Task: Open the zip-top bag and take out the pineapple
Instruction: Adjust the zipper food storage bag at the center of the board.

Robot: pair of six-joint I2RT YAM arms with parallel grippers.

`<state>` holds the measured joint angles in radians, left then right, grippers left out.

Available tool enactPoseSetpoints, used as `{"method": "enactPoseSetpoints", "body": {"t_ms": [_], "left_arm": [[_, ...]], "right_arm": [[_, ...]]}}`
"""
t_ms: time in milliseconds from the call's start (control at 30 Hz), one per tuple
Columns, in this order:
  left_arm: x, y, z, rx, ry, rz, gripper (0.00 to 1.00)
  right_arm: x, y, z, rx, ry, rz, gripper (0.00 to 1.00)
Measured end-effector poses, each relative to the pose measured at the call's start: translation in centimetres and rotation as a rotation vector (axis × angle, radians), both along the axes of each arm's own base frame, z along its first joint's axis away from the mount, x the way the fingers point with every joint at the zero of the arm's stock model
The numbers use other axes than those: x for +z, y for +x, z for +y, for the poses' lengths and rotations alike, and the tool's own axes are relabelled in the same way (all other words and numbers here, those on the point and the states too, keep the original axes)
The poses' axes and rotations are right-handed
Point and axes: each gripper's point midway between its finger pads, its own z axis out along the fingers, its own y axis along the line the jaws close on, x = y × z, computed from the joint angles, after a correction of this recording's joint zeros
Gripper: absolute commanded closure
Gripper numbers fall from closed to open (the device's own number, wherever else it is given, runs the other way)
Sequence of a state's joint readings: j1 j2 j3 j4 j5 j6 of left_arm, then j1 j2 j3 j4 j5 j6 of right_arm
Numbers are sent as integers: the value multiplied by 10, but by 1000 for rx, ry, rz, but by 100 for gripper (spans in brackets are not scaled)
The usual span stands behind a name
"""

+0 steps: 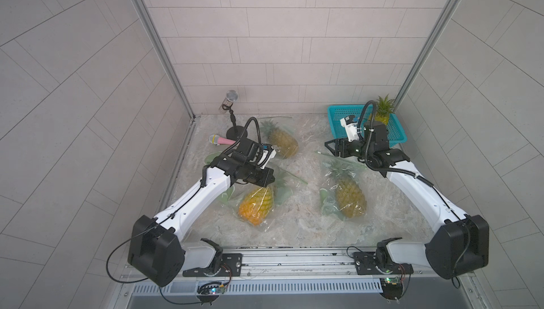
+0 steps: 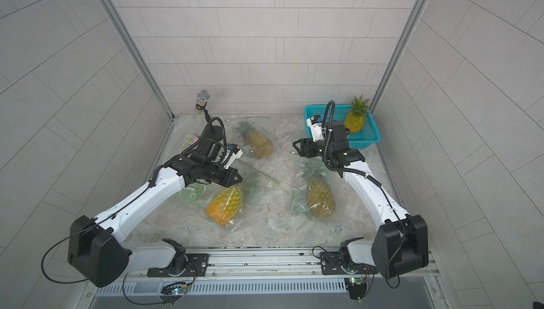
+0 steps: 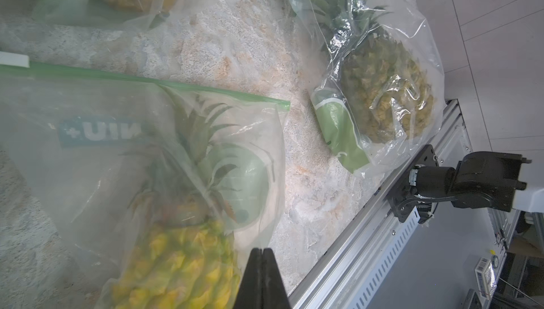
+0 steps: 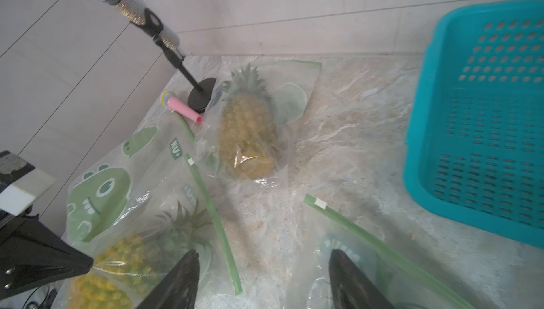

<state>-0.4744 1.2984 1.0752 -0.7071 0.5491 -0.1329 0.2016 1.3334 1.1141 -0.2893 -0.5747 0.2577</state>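
Three clear zip-top bags lie on the table, each with a pineapple inside. The front left bag (image 1: 256,204) (image 3: 88,151) holds a yellow pineapple (image 3: 176,263), and its green zip strip (image 3: 206,89) looks sealed. My left gripper (image 1: 272,178) (image 3: 262,250) is shut on this bag's side, holding its plastic. The right bag (image 1: 348,195) (image 2: 319,197) has its zip strip (image 4: 353,225) and white slider (image 4: 320,203) near my right gripper (image 1: 328,145) (image 4: 263,253). That gripper hovers open and empty over the gap between the two front bags.
A third bagged pineapple (image 1: 281,142) (image 4: 247,134) lies at the back. The blue basket (image 1: 341,113) (image 4: 477,131) in the back right corner holds a bare pineapple (image 2: 356,119). A microphone on a stand (image 1: 232,96) and a pink microphone (image 1: 219,139) sit back left.
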Motion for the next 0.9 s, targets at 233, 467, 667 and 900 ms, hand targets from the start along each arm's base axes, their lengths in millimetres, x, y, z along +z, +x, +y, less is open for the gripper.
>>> {"method": "enactPoseSetpoints", "body": {"t_ms": [233,467,667,900], "left_arm": [[13,-4,0,-18,-25,-41,100],[36,-10,1,-37,-79,-141,100],[42,-15,0,-50,-129,-203,100],[44,-15,-2,-56,-143,-215,100]], "right_arm": [[-24,-9,48,200,1,138,38],[-59,-16,70,296,10,316,48],[-73,-19,82,361,61,433,50],[-75,-24,89,396,96,486,51]]}}
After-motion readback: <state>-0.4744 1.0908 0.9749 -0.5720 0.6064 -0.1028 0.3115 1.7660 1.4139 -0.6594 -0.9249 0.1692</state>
